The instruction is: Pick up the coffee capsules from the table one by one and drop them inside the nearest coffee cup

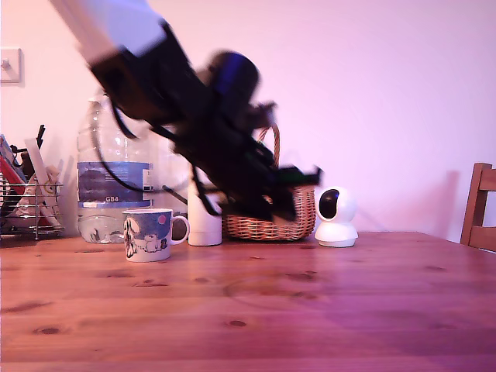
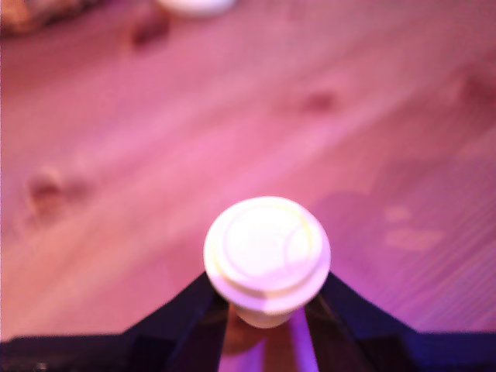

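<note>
A cream-beige coffee capsule (image 2: 267, 248) sits pinched between my black fingers, its flat round rim facing the wrist camera. My gripper (image 2: 267, 301) is shut on it, raised above the reddish-brown wooden table (image 2: 139, 155). In the exterior view the arm is motion-blurred, and the gripper (image 1: 285, 211) hangs above the table (image 1: 310, 294), in front of the wicker basket. The white coffee cup (image 1: 149, 234) with blue print stands on the table towards the exterior view's left, well apart from the gripper. Its handle points to the exterior view's right.
At the back stand a large water bottle (image 1: 112, 170), a tall white bottle (image 1: 204, 223), a wicker basket (image 1: 267, 227) and a white round camera (image 1: 336, 218). A wire rack (image 1: 27, 205) is at far left and a wooden chair (image 1: 482, 205) at far right.
</note>
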### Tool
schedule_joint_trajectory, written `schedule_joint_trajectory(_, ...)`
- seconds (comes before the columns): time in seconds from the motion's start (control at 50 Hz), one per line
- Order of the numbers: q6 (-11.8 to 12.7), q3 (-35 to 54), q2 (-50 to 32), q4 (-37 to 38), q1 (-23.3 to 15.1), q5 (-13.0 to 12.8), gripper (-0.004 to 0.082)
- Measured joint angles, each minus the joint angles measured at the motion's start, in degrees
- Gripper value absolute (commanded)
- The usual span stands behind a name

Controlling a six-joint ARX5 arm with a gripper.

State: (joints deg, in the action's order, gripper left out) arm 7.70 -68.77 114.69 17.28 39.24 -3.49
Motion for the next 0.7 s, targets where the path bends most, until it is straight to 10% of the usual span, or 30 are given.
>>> schedule_joint_trajectory(0.7,-0.4,17.9,-18.9,1.9,-13.4,0.2,0.0140)
